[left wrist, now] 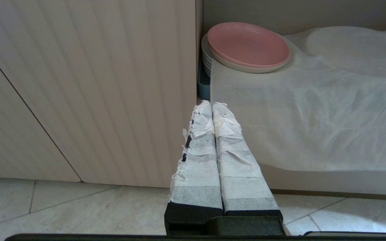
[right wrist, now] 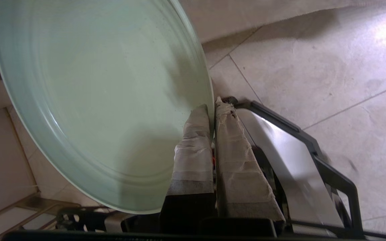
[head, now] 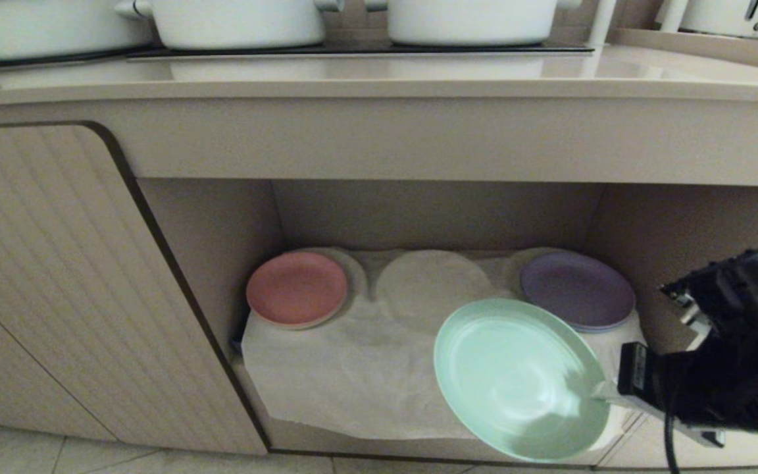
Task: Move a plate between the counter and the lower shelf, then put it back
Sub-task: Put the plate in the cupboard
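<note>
Above cloth-draped beige lower shelf [head: 353,388], at five o'clock: right gripper [right wrist: 212,108] pinching round mint-green matte plate [head: 517,375]; likely next, lowering shelfward.

PLACE: a kitchen — white pots [head: 237,23] on a black hob [head: 353,49] | beige counter [head: 379,79] above ribbed cabinet doors [head: 56,276] | pink plate [head: 297,288] and purple plate [head: 578,289] shelved — tiled floor [left wrist: 62,211]

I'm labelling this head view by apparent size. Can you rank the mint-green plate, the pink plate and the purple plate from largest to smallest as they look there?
1. mint-green plate, clearly largest, though it sits nearer the camera, so that may inflate it.
2. purple plate and pink plate: they look about alike, so no ranking between them.
</note>
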Tool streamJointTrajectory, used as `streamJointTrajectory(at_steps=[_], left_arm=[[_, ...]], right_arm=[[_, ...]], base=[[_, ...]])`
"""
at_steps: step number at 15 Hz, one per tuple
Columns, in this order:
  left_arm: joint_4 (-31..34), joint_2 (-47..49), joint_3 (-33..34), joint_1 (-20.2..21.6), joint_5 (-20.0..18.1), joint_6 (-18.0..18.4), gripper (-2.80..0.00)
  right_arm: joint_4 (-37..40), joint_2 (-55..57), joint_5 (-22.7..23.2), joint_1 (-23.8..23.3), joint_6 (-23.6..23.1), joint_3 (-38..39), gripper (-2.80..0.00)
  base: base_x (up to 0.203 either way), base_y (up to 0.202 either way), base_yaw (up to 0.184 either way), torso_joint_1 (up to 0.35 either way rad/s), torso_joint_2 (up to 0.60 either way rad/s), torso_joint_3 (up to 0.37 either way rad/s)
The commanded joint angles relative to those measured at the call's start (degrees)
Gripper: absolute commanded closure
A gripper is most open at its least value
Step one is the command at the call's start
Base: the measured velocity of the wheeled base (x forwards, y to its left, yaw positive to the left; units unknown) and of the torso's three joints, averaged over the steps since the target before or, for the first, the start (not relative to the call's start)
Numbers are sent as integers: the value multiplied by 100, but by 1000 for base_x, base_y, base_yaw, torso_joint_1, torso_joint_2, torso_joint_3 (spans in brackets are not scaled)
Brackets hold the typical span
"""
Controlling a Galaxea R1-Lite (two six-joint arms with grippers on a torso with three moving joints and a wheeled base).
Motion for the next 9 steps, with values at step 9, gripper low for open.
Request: streamJointTrajectory(at_steps=[9], left_arm=[[0,-2,0,0,4,-8,0]], right_arm=[[-481,1759,-42,-4,33,-1169,0]], base=[[0,0,0,0,0,0]])
